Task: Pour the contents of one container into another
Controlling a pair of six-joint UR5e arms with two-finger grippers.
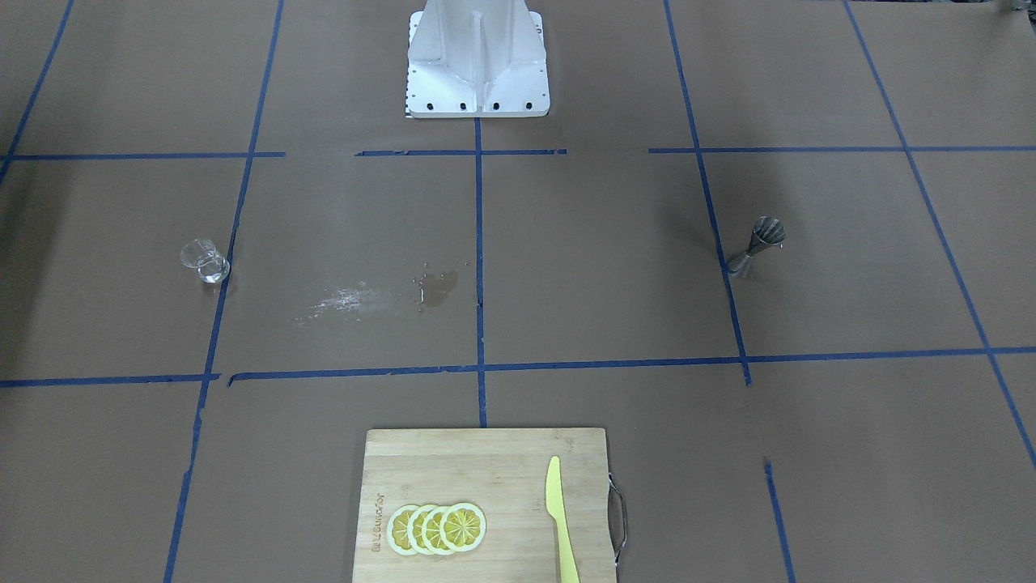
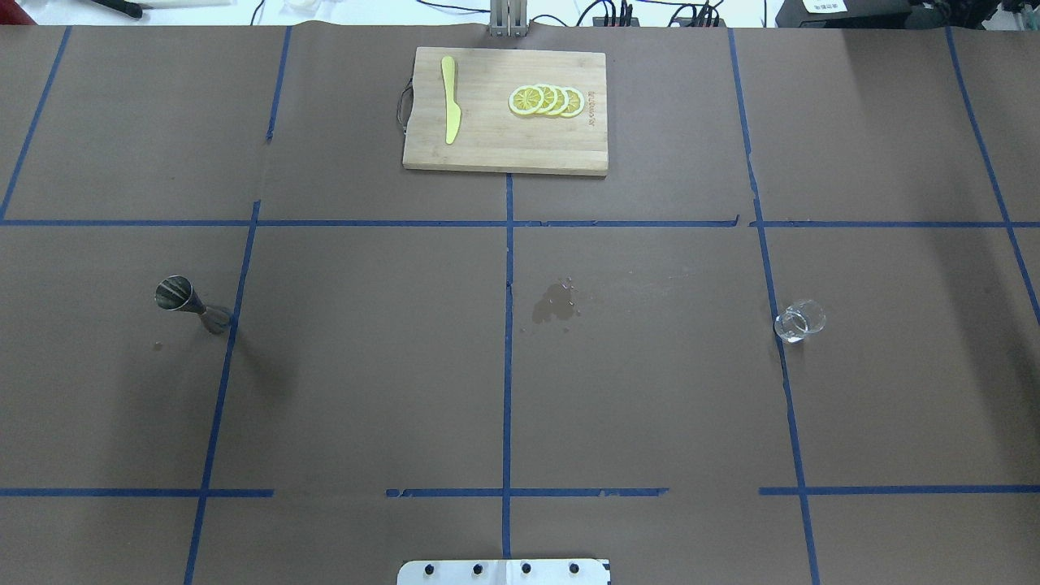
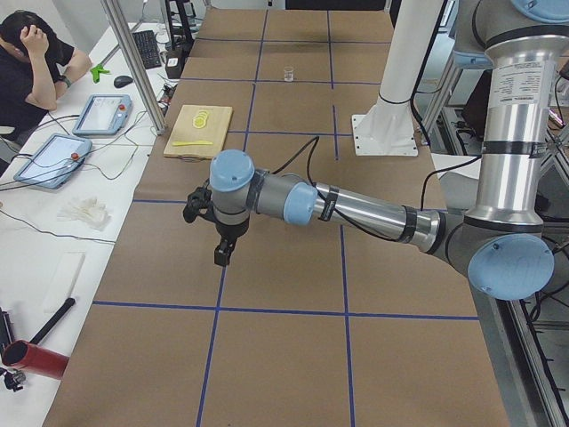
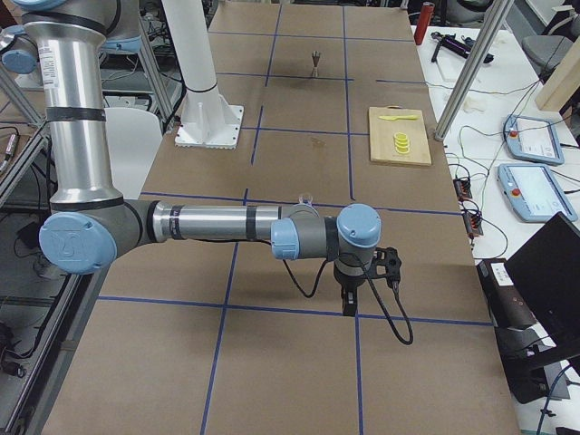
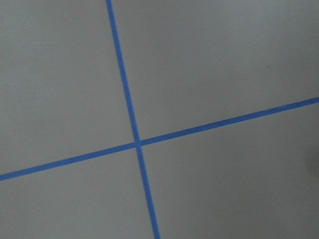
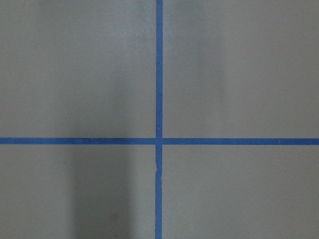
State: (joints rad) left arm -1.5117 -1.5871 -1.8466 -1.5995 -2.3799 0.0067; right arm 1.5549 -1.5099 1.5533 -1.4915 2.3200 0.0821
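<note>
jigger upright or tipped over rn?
Upright. The jigger stands on its lower cone in the right side view, and overhead its open mouth faces up. The slant seen there looks like camera perspective.

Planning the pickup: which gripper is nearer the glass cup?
Right. The right gripper hangs over the table near its right end, on the glass cup side. The left gripper hangs near the opposite end, beyond the jigger.

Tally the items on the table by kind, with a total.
glass cup: 1
metal jigger: 1
wooden cutting board: 1
yellow knife: 1
lemon slices: 4
Total: 8
</note>
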